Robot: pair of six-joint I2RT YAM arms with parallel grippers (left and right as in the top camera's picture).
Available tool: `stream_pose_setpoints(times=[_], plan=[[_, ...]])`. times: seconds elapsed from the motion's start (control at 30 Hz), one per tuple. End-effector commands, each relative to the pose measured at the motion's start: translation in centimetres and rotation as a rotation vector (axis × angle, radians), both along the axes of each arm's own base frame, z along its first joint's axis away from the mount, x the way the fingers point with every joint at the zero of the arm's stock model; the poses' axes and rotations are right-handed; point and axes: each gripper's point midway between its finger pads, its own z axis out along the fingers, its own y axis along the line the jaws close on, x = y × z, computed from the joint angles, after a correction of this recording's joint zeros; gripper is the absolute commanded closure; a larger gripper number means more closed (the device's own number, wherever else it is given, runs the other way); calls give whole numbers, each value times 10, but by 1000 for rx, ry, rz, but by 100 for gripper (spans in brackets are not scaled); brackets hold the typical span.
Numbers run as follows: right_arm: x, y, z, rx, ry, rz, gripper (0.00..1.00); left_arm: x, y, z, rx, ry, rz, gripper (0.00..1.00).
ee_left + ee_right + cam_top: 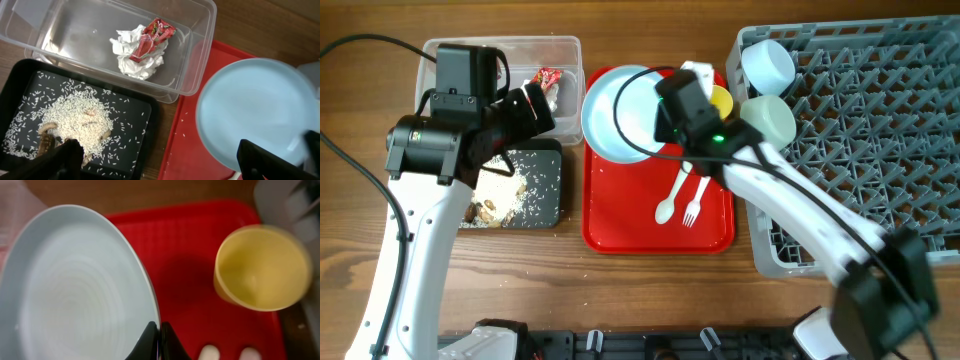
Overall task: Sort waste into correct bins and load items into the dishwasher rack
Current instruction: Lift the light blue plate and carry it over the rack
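As right end effector (pixel 160 339) pinches plate (pixel 75 290), cup (pixel 260 267) nearby

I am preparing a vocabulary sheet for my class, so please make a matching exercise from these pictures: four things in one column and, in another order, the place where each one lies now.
Things
1. napkin
2. rice
3. spoon
4. bowls

Places
A. in the grey rack
B. on the red tray
C. in the clear tub
D. on the black tray

Pairs: 1-C, 2-D, 3-B, 4-A.
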Motion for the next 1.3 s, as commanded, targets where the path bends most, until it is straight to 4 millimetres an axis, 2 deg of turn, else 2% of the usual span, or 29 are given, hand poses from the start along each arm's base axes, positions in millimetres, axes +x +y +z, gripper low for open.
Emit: stream_pose_setpoints(times=[0.0,0.07,0.27,0.37,0.47,0.63,0.77,0.97,1.1,1.17,1.27], plan=[[-10,-24,81,-40,-191,11,96,2,3,6,12,-18,1,0],[-18,-51,120,-91,-292,-65,96,2,3,6,12,-18,1,0],[-45,-130,195,-297,-497,-302,96,2,3,6,12,-18,1,0],[-57,-171,216,-469,-526,-424,96,2,3,6,12,-18,1,0],[-60,-203,221,-672,-479,-456,96,2,3,6,13,-18,0,0],[-48,-247,209,-881,-339,-422,96,2,3,6,12,-18,1,0],[-15,-271,177,-1065,-179,-152,96,2,3,6,12,-18,1,0],[20,-309,142,-1229,-25,-70,96,2,3,6,12,-18,1,0],[41,-321,107,-1262,51,-15,96,2,3,6,12,-18,1,0],[51,-319,83,-1249,83,37,96,2,3,6,12,-18,1,0],[57,-318,61,-1246,125,68,96,2,3,6,12,-18,1,0]])
